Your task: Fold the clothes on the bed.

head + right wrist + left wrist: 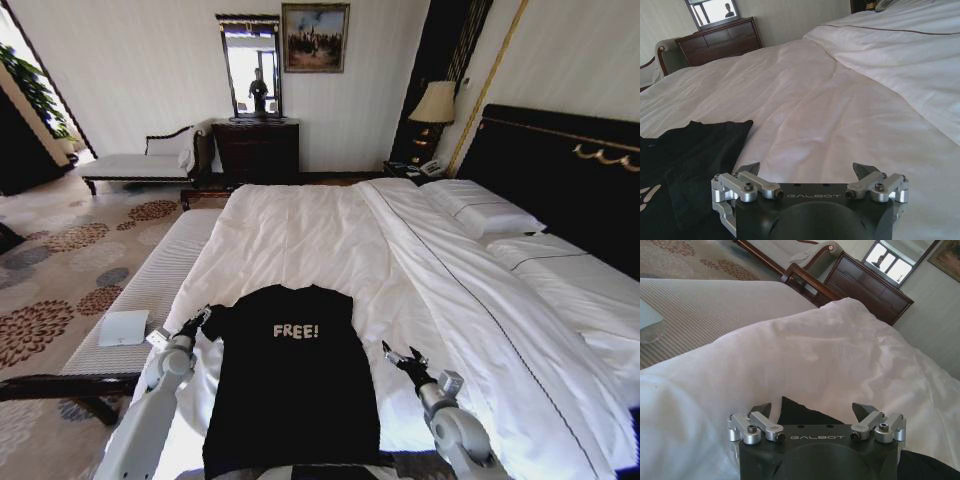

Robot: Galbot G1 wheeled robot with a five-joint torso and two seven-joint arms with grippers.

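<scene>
The clothes are one black T-shirt (pixel 290 390) with white "FREE!" lettering, lying flat on the near end of the bed (pixel 300 240), collar toward the far end. My left gripper (pixel 197 322) hovers at the shirt's left sleeve, open. In the left wrist view the left gripper (pixel 812 410) has its jaws spread over a corner of the T-shirt (pixel 797 414). My right gripper (pixel 395 355) is open just off the shirt's right edge, over white sheet. The right wrist view has the right gripper (pixel 806 168) beside the T-shirt (pixel 690 155), apart from it.
A pale ribbed bench (pixel 150 290) runs along the bed's left side, with a white flat item (pixel 124 327) on it. Pillows (pixel 480 212) and the dark headboard (pixel 560 170) are to the right. A dresser (pixel 256 150) and chaise (pixel 140 162) stand by the far wall.
</scene>
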